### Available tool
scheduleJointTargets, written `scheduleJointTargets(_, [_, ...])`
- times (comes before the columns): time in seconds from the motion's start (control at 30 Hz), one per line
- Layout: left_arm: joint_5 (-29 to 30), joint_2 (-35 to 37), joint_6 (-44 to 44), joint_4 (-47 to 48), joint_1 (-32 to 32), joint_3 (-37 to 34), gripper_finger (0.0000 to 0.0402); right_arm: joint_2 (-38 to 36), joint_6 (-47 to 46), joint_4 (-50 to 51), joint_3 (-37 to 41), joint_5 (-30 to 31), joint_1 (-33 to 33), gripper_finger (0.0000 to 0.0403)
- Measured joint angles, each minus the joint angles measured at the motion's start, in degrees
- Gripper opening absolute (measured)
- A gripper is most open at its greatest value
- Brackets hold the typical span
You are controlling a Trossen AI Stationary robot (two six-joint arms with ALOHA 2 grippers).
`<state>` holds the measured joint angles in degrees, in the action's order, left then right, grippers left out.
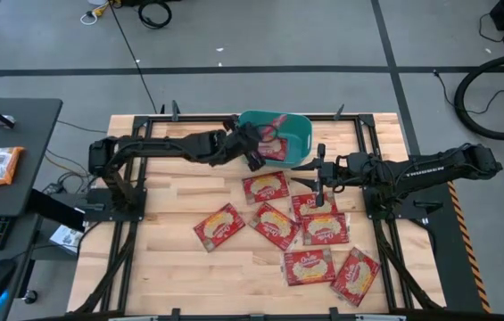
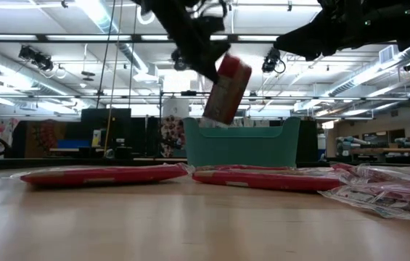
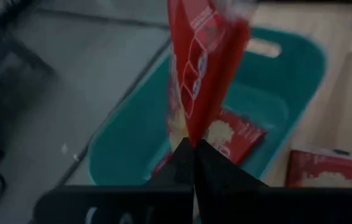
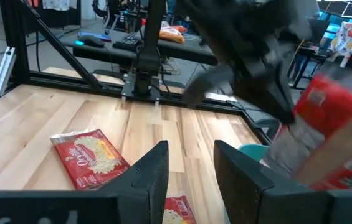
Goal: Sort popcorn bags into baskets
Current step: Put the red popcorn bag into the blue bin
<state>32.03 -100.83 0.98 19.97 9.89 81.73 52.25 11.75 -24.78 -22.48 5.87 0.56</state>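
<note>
Loose popcorn bags [image 1: 274, 223] lie on the near table [image 1: 162, 267]. The right gripper [image 1: 308, 175] hovers above them, fingers spread, empty. Farther back, the left gripper [image 3: 193, 149] pinches one bag [image 2: 226, 90], hanging above the teal basket [image 2: 239, 142].

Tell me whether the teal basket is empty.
Not empty. The left wrist view shows one popcorn bag lying inside the basket, under the bag the left hand holds.

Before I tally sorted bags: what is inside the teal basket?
Inside the teal basket, one popcorn bag lies on the bottom. The left tool, shut, holds another bag above it, which hides part of the floor.
</note>
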Motion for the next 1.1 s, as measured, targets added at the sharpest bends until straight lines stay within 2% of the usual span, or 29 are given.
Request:
scheduleJointTargets(0.33, [-1.8,-5.9,7.4,-2.9,5.4,0.0,0.0,0.0,0.0,0.0,0.0,0.0,0.0,0.0132])
scheduleJointTargets(0.57, [-2.3,-7.1,7.9,-2.4,6.5,-0.4,0.0001,0.0,0.0,0.0,0.0,0.0,0.0,0.0132])
scheduleJointTargets(0.73, [-5.9,-8.5,7.9,-3.8,6.4,-0.4,0.0006,0.0,0.0,0.0,0.0,0.0,0.0,0.0132])
scheduleJointTargets(0.87, [-6.9,-9.3,9.3,-4.3,6.4,-0.4,0.0035,0.0,0.0,0.0,0.0,0.0,0.0,0.0132])
scheduleJointTargets(1.1, [-6.8,-9.2,8.0,-4.7,5.8,-0.4,0.0134,0.0,0.0,0.0,0.0,0.0,0.0,0.0132])
